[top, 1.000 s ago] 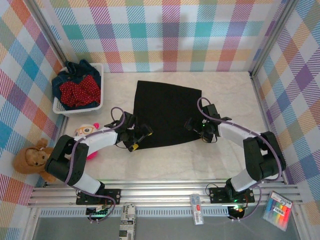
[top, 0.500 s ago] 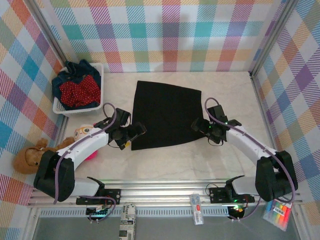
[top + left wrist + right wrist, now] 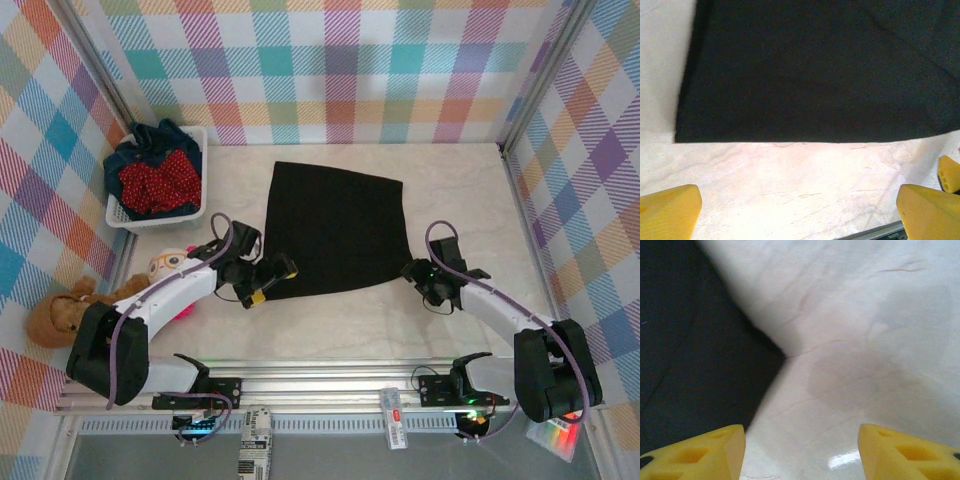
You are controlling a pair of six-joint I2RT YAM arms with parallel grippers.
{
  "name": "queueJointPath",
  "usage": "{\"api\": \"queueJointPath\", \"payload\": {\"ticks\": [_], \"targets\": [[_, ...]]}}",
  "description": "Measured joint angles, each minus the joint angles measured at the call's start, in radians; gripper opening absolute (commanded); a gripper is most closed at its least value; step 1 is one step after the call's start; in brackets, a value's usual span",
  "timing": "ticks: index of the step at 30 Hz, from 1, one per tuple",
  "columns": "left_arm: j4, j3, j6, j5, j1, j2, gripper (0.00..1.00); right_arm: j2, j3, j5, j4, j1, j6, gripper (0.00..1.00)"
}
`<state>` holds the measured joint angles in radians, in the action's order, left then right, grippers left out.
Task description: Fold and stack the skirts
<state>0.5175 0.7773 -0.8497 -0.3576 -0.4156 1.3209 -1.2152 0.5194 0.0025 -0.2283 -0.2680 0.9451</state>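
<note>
A plain black skirt (image 3: 335,230) lies spread flat in the middle of the table. My left gripper (image 3: 270,281) hovers at its near left corner, open; in the left wrist view the black skirt (image 3: 815,70) spans the top, its hem straight across, and bare table lies between the left gripper's (image 3: 800,215) yellow fingertips (image 3: 670,212). My right gripper (image 3: 413,271) sits at the near right corner, open. In the right wrist view the black skirt (image 3: 695,360) lies to the left of the right gripper (image 3: 802,450), with only tabletop between the fingers. A red dotted skirt (image 3: 155,182) and dark denim skirts (image 3: 165,135) sit bunched in the basket.
The white mesh basket (image 3: 204,170) stands at the far left. A pink plush toy (image 3: 170,262) and a brown one (image 3: 60,315) lie by the left arm. Checked walls close in three sides, and a metal rail (image 3: 330,385) runs along the near edge.
My right gripper has slid right and nearer, off the skirt's edge to its near right corner. The left arm folded back and its gripper stayed near the near left corner.
</note>
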Motion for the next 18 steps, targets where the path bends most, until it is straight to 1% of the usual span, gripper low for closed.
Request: {"api": "queueJointPath", "payload": {"ticks": [3, 5, 10, 13, 18], "targets": [[-0.002, -0.042, -0.034, 0.003, 0.018, -0.012, 1.0, -0.02, 0.0, -0.031, 0.068, 0.0, 0.011, 0.57], [0.0, -0.057, -0.055, 0.007, 0.022, -0.014, 1.0, -0.039, 0.0, -0.04, 0.104, 0.0, 0.024, 0.54], [-0.015, -0.074, -0.099, 0.02, 0.022, -0.039, 1.0, -0.09, 0.0, -0.037, 0.141, 0.0, 0.063, 0.48], [-0.023, -0.085, -0.117, 0.03, 0.022, -0.058, 0.95, -0.093, -0.006, -0.03, 0.177, 0.0, 0.079, 0.43], [-0.024, -0.088, -0.136, 0.037, 0.022, -0.058, 0.94, -0.105, -0.03, -0.019, 0.237, 0.0, 0.098, 0.39]]}}
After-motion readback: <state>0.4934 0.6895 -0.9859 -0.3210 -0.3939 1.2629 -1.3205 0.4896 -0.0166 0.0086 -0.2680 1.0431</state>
